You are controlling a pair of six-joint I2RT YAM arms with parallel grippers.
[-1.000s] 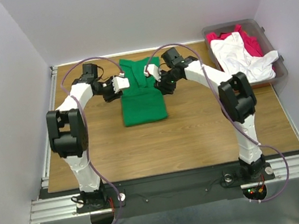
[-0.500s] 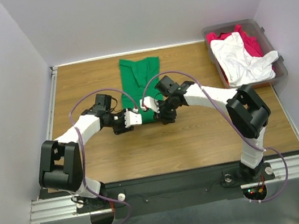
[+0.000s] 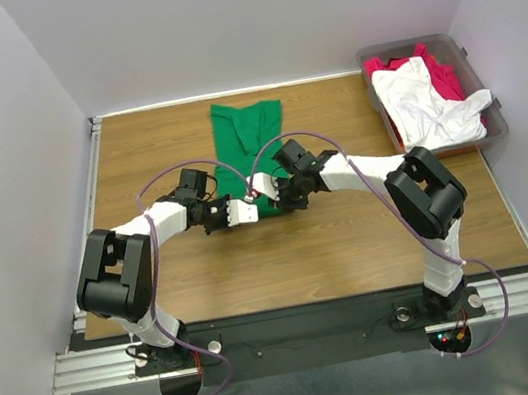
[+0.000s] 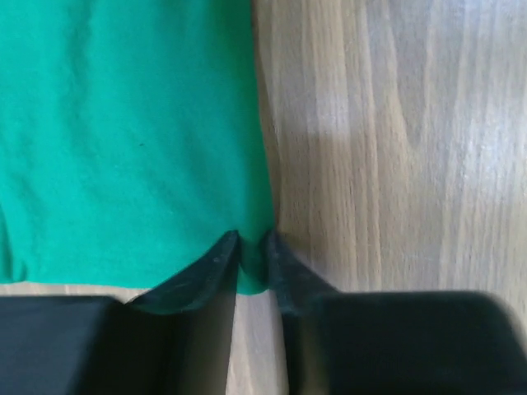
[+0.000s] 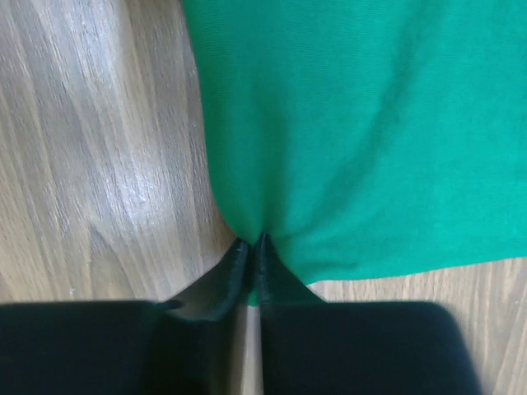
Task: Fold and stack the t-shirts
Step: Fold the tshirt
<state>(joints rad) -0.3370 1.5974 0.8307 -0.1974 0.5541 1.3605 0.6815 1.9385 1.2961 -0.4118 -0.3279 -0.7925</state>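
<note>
The bright green t-shirt (image 3: 248,134) lies as a long folded strip on the wooden table. My left gripper (image 3: 243,212) is shut on its near edge; in the left wrist view the jaws (image 4: 253,251) pinch the near right corner of the green cloth (image 4: 132,132). My right gripper (image 3: 265,195) is shut on the same near edge, close beside the left one; in the right wrist view it (image 5: 250,247) pinches the green cloth (image 5: 362,123) near its left corner. The white t-shirt (image 3: 426,104) and the crimson red t-shirt (image 3: 444,76) lie crumpled in the bin.
The grey-brown plastic bin (image 3: 492,131) stands at the back right corner of the table (image 3: 351,234). White walls close in the back and both sides. Both arms reach inward, elbows out, over the middle of the table.
Both grippers have moved from the far part of the green shirt to its near edge and now pinch it there, close together. The bin's shirts have not moved.
</note>
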